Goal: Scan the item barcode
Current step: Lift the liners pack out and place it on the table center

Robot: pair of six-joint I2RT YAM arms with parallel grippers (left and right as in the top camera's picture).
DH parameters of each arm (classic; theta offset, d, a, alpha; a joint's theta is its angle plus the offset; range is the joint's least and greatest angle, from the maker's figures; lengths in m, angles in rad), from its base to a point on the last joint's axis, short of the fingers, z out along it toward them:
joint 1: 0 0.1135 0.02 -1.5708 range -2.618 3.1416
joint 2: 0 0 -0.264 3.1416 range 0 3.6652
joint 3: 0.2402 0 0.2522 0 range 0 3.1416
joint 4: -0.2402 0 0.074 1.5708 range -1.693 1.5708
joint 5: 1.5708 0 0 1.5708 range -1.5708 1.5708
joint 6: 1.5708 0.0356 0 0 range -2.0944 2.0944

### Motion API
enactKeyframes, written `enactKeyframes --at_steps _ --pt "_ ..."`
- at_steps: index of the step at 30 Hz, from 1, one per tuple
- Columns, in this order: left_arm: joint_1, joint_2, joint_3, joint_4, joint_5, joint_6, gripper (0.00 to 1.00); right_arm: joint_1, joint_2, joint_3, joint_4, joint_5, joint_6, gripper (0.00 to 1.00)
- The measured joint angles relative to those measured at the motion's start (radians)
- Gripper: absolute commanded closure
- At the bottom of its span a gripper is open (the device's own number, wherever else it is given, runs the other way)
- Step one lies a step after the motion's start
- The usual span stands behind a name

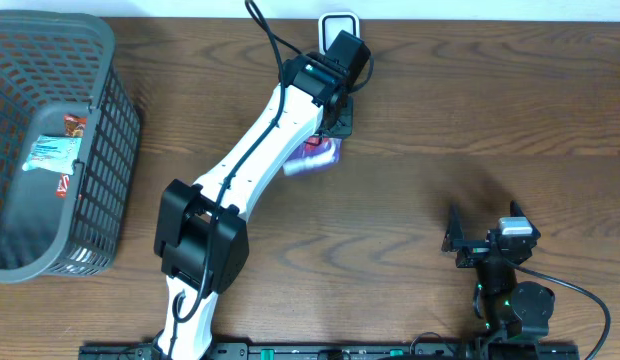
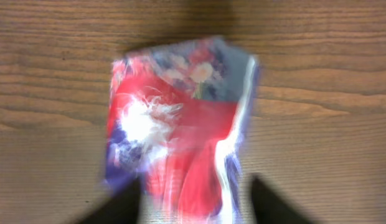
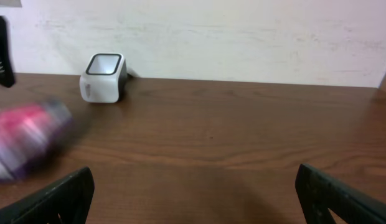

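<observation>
The item is a red, white and blue packet (image 1: pixel 315 155), blurred with motion, just below my left gripper (image 1: pixel 335 118) near the table's far edge. In the left wrist view the packet (image 2: pixel 180 124) lies over the wood, its lower end between my dark fingers (image 2: pixel 271 202), which stand apart; the right one is clear of it. A white scanner (image 1: pixel 337 24) stands at the far edge, right behind the left gripper. From the right wrist the scanner (image 3: pixel 104 77) shows at the far left, with the blurred packet (image 3: pixel 28 140) nearer. My right gripper (image 1: pixel 480 243) is open and empty.
A grey mesh basket (image 1: pixel 110 150) with other packets inside fills the left end of the table. The left arm (image 1: pixel 250 165) stretches diagonally across the middle. A light wall rises behind the table's far edge.
</observation>
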Motion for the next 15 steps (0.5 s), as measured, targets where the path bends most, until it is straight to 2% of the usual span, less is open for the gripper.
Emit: enactKeyframes --at_steps 5,9,15 --pt "0.013 -0.023 0.017 -0.008 -0.007 0.065 0.02 0.0 0.0 0.0 0.0 0.0 0.0 0.01" --pt "0.069 -0.13 0.033 -0.01 -0.016 0.101 0.02 0.0 0.0 0.0 0.0 0.0 0.0 0.01" --pt "0.323 -0.438 0.082 -0.002 -0.095 0.121 0.02 0.0 0.0 0.0 0.0 0.0 0.0 0.01"
